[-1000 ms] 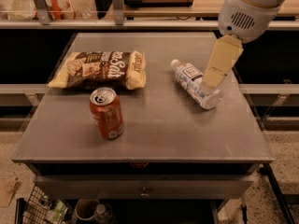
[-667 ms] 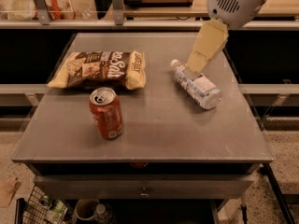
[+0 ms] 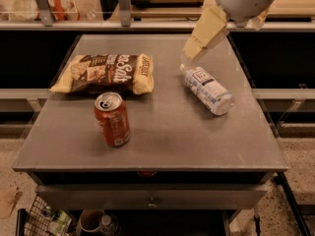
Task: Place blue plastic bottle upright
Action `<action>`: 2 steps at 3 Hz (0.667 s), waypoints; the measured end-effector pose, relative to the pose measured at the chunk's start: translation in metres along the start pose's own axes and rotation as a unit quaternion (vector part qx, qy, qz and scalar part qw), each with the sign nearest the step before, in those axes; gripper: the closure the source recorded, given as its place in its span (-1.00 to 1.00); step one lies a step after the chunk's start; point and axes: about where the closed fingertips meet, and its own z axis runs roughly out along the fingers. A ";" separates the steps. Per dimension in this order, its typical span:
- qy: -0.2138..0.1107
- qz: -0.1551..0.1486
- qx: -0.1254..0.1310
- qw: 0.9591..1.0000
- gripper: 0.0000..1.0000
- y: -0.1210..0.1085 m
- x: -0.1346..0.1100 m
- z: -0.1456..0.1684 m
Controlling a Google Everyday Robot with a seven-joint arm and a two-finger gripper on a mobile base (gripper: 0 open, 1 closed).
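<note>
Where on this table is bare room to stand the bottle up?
Bare: the front of the table, between the red can and the lying blue plastic bottle. Crowded: the left, with the chip bag. The gripper hangs near the bottle's cap.

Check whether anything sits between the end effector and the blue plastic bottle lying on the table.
Nothing visible does. The end effector hangs near the cap end of the small clear blue-labelled plastic bottle. The upright red soda can and the brown chip bag sit well aside.
</note>
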 end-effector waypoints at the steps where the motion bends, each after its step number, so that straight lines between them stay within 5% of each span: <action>1: -0.013 0.024 -0.007 1.000 -1.00 -0.001 0.000 -0.002; 2: -0.013 0.024 -0.007 1.000 -1.00 -0.001 0.000 -0.002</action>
